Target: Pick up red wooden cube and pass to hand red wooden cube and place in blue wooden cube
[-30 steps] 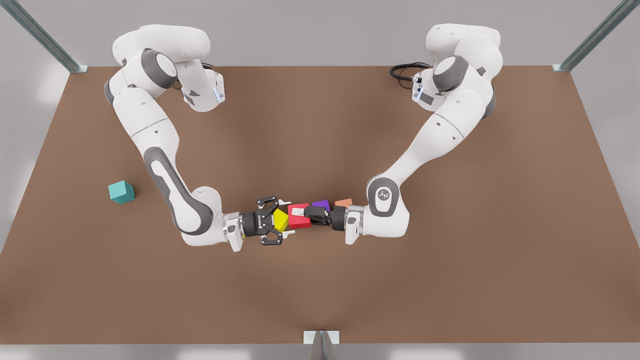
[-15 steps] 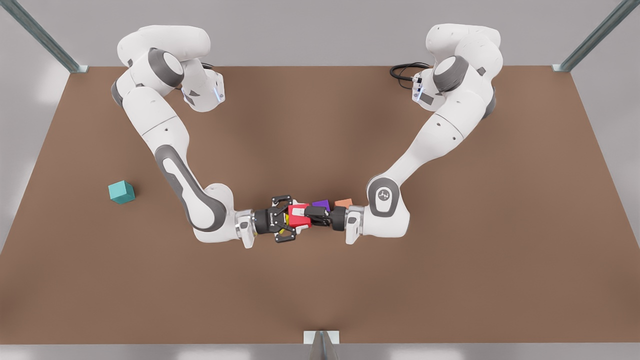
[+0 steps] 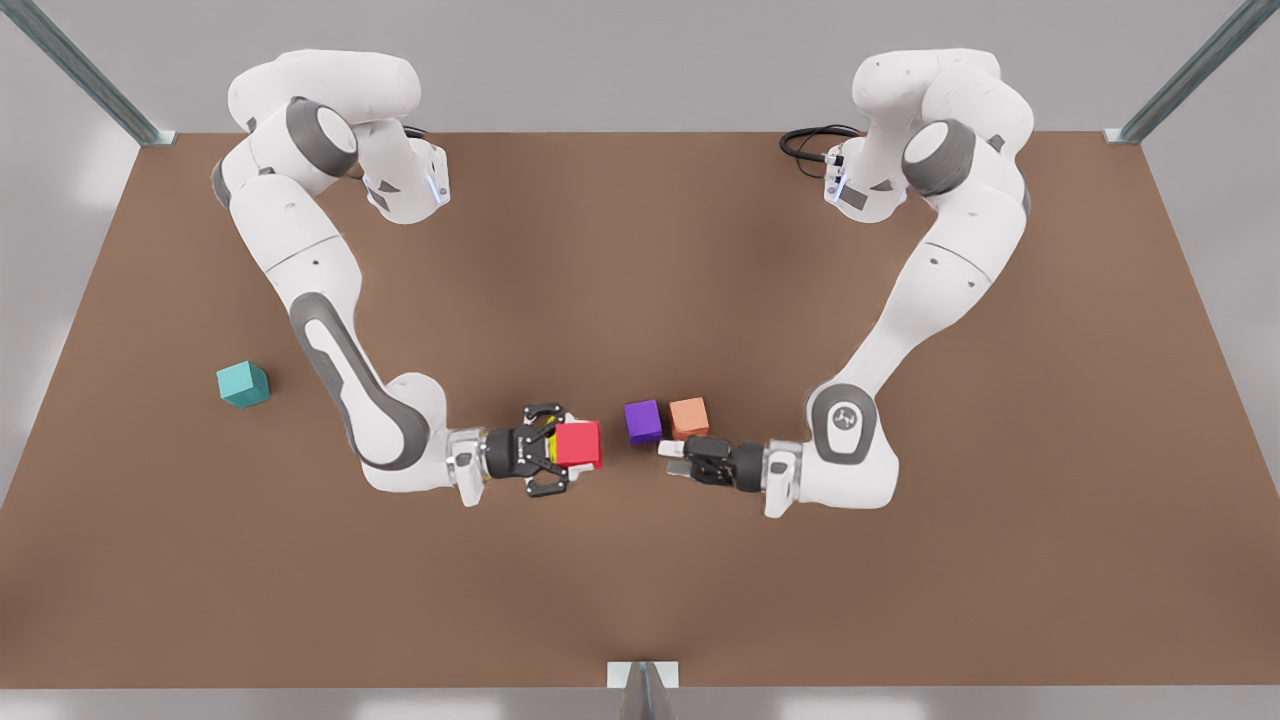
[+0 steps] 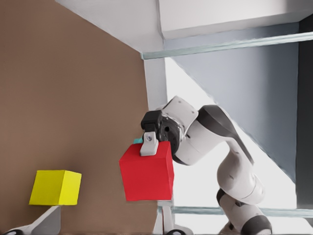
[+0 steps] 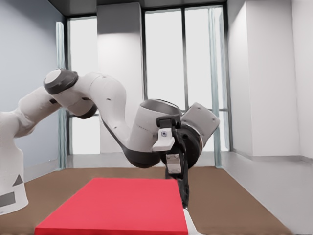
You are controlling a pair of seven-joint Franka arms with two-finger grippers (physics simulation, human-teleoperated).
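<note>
In the lower middle of the front view a bare strip of table (image 3: 620, 470) lies between the red wooden cube (image 3: 579, 444), clamped in the right gripper (image 3: 562, 447), and the spread left gripper (image 3: 675, 458). The purple cube (image 3: 643, 421) and the orange cube (image 3: 689, 417) stand just above this strip. The table around the blue wooden cube (image 3: 243, 384), at middle left, is bare

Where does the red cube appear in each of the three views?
Front view: red cube in the right gripper, near the middle.
Left wrist view: in that gripper, right of the yellow cube.
Right wrist view: close, in the foreground.
Shared landmark: the brown table.
Left gripper waits open beside the orange cube.
</note>
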